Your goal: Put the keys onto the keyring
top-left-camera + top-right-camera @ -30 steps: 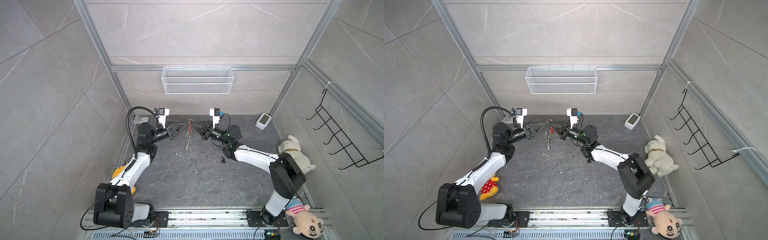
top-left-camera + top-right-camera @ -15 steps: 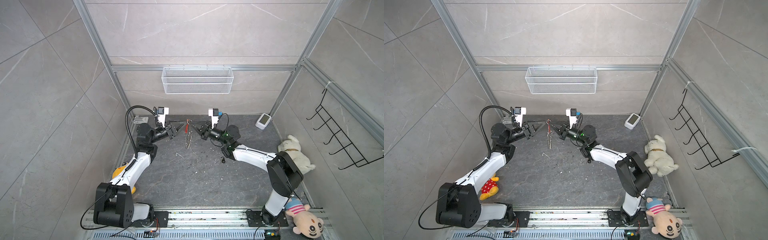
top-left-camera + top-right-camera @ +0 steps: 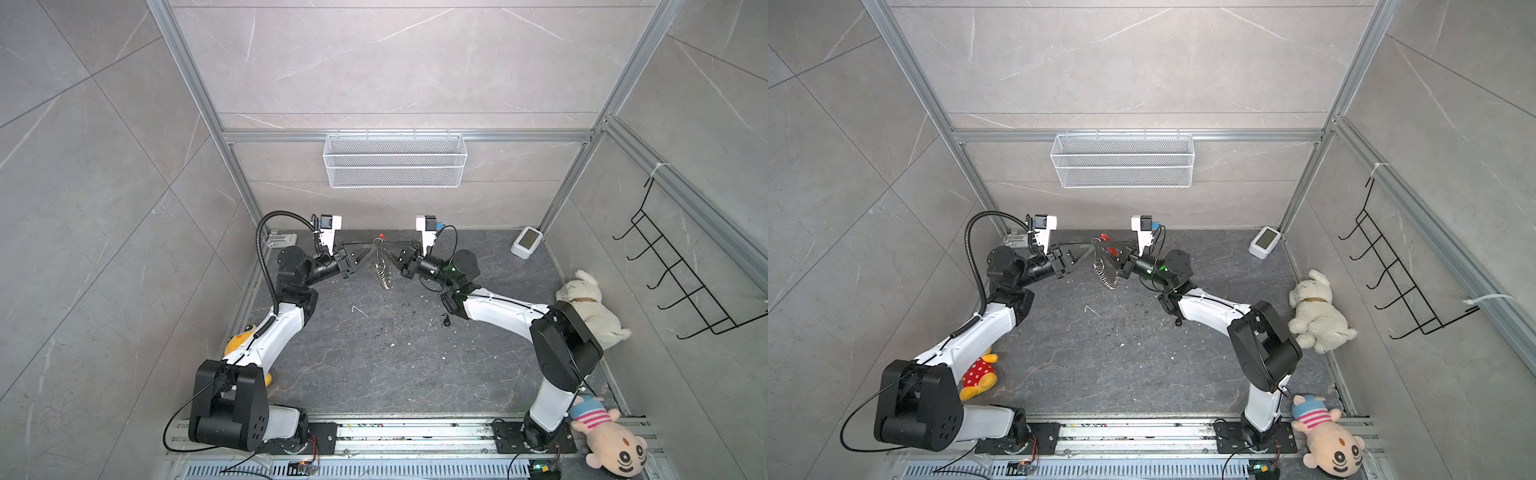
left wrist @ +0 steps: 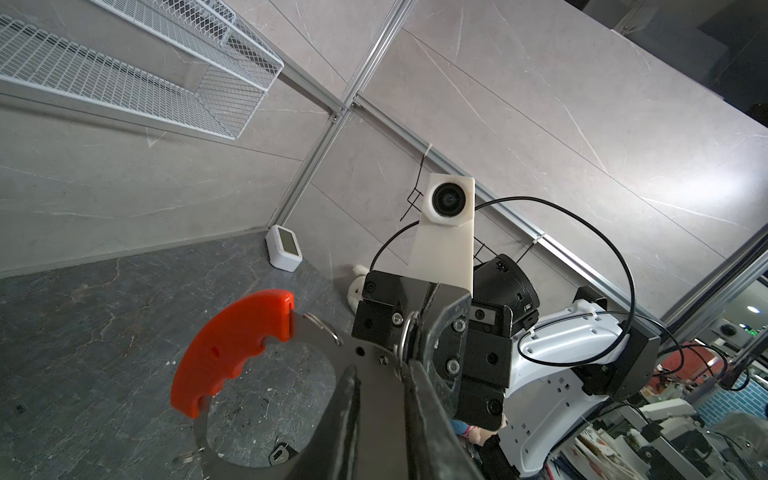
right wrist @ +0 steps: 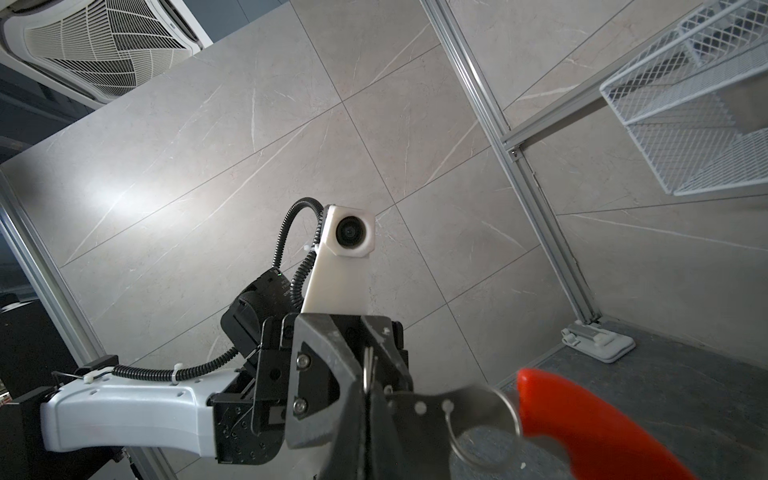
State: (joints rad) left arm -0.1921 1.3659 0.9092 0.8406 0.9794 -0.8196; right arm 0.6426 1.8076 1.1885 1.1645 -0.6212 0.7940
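**Keyring held up by both hands, key loose on worktop**

Front edge: striped plush doll (image 3: 606, 440) by the right arm base, yellow-red plush (image 3: 978, 372) beside the left arm.

Mid worktop (image 3: 374, 365): key (image 3: 446, 320) lies flat just beside the right forearm, with no hand on it. Small white bent wire (image 3: 357, 309) lies to its left, well apart. White plush dog (image 3: 590, 307) sits against the right wall.

Farther back, both hands meet tip to tip above the surface. The keyring (image 3: 383, 272) hangs between them, silver pieces dangling.

Left hand (image 3: 369, 252): jaws nearly closed, pinching the keyring's flat metal band near the red bar (image 4: 232, 349).

Right hand (image 3: 390, 250): fully closed on a small split ring (image 4: 409, 336) at its tips.

Rear: white display box (image 3: 527, 242) in the corner, wire basket (image 3: 395, 166) on the back wall.
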